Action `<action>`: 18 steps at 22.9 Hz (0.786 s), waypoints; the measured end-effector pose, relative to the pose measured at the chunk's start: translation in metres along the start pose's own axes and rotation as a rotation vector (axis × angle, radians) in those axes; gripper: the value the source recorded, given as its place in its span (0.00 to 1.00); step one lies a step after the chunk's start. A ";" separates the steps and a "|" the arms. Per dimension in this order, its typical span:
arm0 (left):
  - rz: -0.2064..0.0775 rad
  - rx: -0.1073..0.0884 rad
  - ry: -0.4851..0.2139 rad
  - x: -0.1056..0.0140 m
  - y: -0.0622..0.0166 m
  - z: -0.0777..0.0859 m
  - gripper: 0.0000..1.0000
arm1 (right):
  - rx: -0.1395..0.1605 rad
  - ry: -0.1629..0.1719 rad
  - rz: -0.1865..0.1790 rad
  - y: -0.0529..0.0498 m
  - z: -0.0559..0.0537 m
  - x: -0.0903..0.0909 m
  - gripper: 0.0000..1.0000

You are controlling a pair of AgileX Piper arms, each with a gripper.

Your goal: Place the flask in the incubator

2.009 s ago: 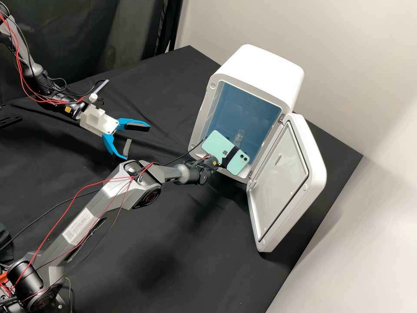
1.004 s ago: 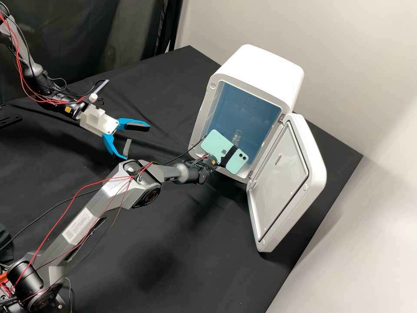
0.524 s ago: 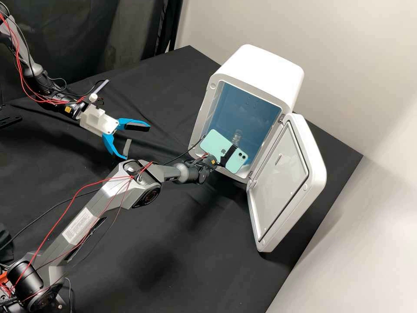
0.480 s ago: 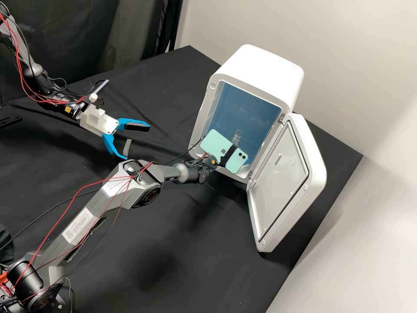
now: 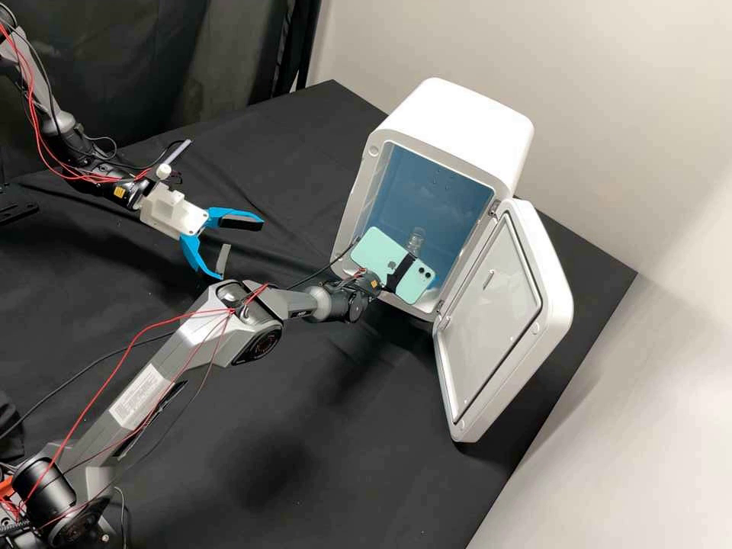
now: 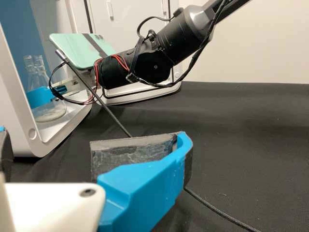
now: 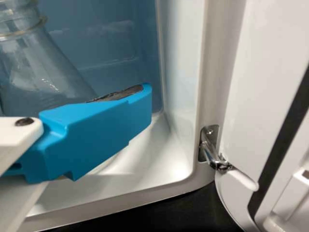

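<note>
The flask [image 5: 416,239] is in the incubator [image 5: 457,122], door [image 5: 503,320] open
The right gripper [image 6: 46,96] is open beside it; the left gripper [image 5: 238,248] hangs wide open at left; withdrawal remains

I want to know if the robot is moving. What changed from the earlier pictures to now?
Hardly anything. Two seconds ago the right arm, which reaches into the white box, seems to have edged a tiny bit back, and the flask neck shifted with it. Nothing has moved since. The left gripper stayed open over the bench, and the door stayed open.
</note>
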 end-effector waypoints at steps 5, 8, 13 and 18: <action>0.000 0.000 0.000 0.000 0.0000 0.000 1.00 | 0.009 0.001 -0.003 0.000 0.000 0.000 1.00; 0.000 0.000 0.000 0.000 0.0000 0.000 1.00 | 0.014 0.001 -0.003 0.000 0.000 0.000 1.00; 0.000 0.000 0.000 0.000 0.0000 0.000 1.00 | 0.014 0.015 0.003 0.000 -0.001 0.000 1.00; 0.002 0.001 0.000 0.000 0.0005 0.000 1.00 | 0.014 0.015 0.002 0.000 -0.001 0.000 1.00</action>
